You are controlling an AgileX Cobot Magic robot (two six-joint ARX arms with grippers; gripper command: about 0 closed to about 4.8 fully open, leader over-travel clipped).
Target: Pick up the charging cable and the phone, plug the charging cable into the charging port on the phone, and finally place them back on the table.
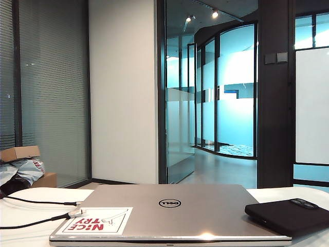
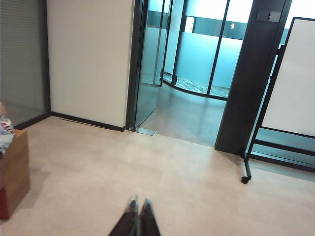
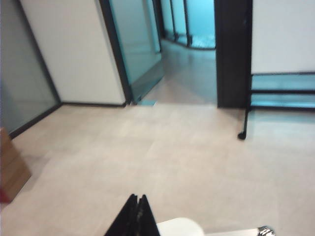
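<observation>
Both end effectors pressed together, empty: left end effector (image 2: pixel 137 209), right end effector (image 3: pixel 138 206). Pre-pick stage. Thin black silver-tipped charging cable (image 1: pixel 78 211) lower left, matte-black slab phone (image 1: pixel 288 216) lower right on white tabletop (image 1: pixel 25 198). Next: spread, descend.

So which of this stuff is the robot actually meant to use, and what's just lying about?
For the job:
- charging cable, silvery tip on the laptop's left edge
- phone, right of the laptop
- table

Just lying about:
- Dell laptop, closed
- second black cable
- cardboard box
</observation>
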